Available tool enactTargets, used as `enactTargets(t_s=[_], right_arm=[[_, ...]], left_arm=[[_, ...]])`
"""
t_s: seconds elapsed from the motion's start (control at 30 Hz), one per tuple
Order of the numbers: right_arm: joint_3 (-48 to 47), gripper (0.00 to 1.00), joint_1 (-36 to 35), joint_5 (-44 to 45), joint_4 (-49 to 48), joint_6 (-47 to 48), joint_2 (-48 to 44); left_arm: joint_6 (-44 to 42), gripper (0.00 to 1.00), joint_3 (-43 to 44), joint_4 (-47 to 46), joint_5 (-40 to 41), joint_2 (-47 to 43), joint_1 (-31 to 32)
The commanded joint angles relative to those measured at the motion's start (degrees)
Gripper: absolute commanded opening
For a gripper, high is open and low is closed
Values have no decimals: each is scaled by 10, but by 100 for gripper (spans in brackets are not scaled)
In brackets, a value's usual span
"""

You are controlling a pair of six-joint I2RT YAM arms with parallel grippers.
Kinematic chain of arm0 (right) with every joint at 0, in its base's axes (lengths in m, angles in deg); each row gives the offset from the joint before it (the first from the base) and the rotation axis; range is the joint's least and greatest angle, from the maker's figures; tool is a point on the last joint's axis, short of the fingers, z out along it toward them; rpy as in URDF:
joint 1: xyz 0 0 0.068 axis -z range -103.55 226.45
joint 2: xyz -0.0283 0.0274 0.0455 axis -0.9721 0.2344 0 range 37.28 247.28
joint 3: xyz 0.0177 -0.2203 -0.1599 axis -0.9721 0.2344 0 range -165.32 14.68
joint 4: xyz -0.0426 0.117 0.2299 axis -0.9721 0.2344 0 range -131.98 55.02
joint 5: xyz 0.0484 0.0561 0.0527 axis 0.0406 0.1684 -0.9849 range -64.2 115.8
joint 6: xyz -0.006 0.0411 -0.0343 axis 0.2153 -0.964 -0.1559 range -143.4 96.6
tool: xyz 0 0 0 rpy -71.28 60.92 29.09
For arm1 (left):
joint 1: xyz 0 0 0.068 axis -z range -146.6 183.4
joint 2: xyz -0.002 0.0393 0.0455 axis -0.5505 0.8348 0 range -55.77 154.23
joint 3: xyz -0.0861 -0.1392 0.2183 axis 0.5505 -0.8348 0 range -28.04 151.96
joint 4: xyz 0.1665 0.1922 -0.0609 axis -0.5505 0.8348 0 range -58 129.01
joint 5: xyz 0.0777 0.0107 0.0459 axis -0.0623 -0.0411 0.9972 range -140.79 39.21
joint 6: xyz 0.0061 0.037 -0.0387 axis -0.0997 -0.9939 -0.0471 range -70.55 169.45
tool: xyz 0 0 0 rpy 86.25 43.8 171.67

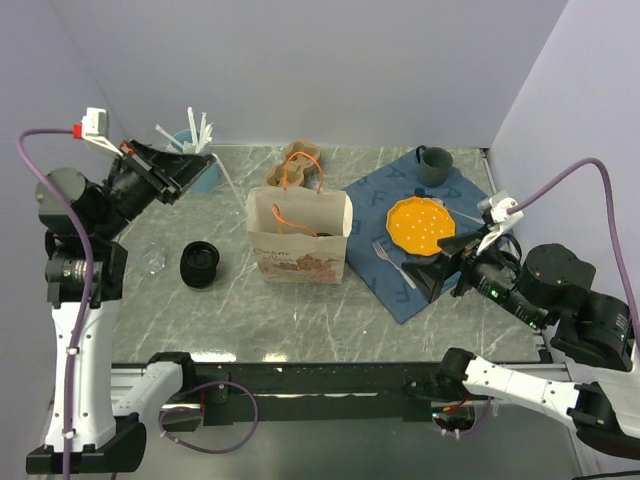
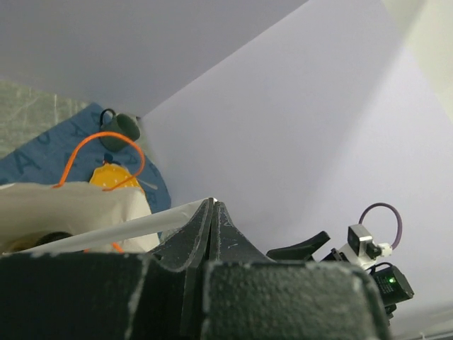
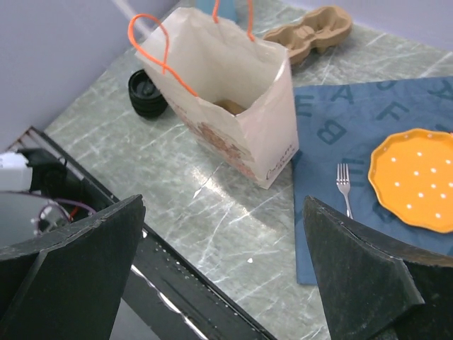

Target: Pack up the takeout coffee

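Observation:
The takeout coffee (image 1: pixel 199 264) is in the paper bag, and a stack of black cup lids stands on the marble table left of it; the right wrist view shows the lids (image 3: pixel 147 92) beyond the bag (image 3: pixel 233 106). My left gripper (image 1: pixel 207 160) hovers at the back left by the light-blue cup of white sticks (image 1: pixel 205 178), well behind the lids. In the left wrist view it (image 2: pixel 214 204) is shut on the tip of a white stick (image 2: pixel 106 230). My right gripper (image 1: pixel 445 265) stands open and empty over the blue mat's near edge, its fingers (image 3: pixel 224 202) wide apart.
A blue placemat (image 1: pixel 400 195) on the right carries an orange plate (image 1: pixel 420 224), a fork (image 1: pixel 392 262) and a teal mug (image 1: pixel 433 165). A cardboard cup carrier (image 1: pixel 300 163) lies behind the bag. A small clear object (image 1: pixel 152 262) sits left of the lids.

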Motion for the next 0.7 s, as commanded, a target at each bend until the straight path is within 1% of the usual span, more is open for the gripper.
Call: enactTargets(t_s=[0.0, 0.03, 0.1, 0.13, 0.2, 0.3, 0.33, 0.37, 0.4, 0.43, 0.47, 0.5, 0.57, 0.6, 0.63, 0.67], right_arm=[[13, 100, 2, 37, 4, -19, 8], [12, 100, 2, 39, 8, -18, 10], [-1, 100, 2, 40, 15, -11, 20], [-5, 100, 3, 40, 22, -9, 23], [-10, 100, 3, 41, 26, -8, 28], [-10, 100, 3, 34, 28, -12, 28], [-9, 100, 3, 33, 27, -14, 27], [-5, 100, 3, 32, 24, -16, 26], [-2, 100, 3, 29, 25, -16, 27], [-2, 100, 3, 28, 29, -17, 29], [-5, 100, 3, 26, 38, -21, 32], [-10, 100, 2, 25, 46, -21, 41], [-20, 100, 3, 23, 67, -35, 53], [-32, 100, 2, 19, 83, -37, 65], [-41, 100, 2, 7, 89, -40, 71], [-50, 100, 3, 7, 97, -62, 78]], left_arm=[[1, 1, -65, -19, -13, -21, 2], [9, 1, -106, -34, -15, -28, 5], [13, 1, -138, -81, -10, -32, 26], [11, 1, -154, -84, -2, -31, 32], [-7, 1, -155, -92, 4, -22, 45], [-34, 1, -145, -73, 12, 5, 63], [-39, 5, -145, -69, 11, 19, 67], [-54, 16, -144, -65, 12, 24, 69], [-65, 43, -141, -51, 20, 29, 70], [-79, 57, -128, -18, 31, 35, 70], [-107, 68, -121, -3, 44, 37, 70], [-118, 76, -115, 6, 61, 36, 70], [-151, 80, -95, 34, 79, 35, 70], [-161, 99, -88, 43, 89, 35, 70], [-170, 97, -74, 55, 92, 36, 70], [-190, 97, -68, 76, 93, 36, 70]])
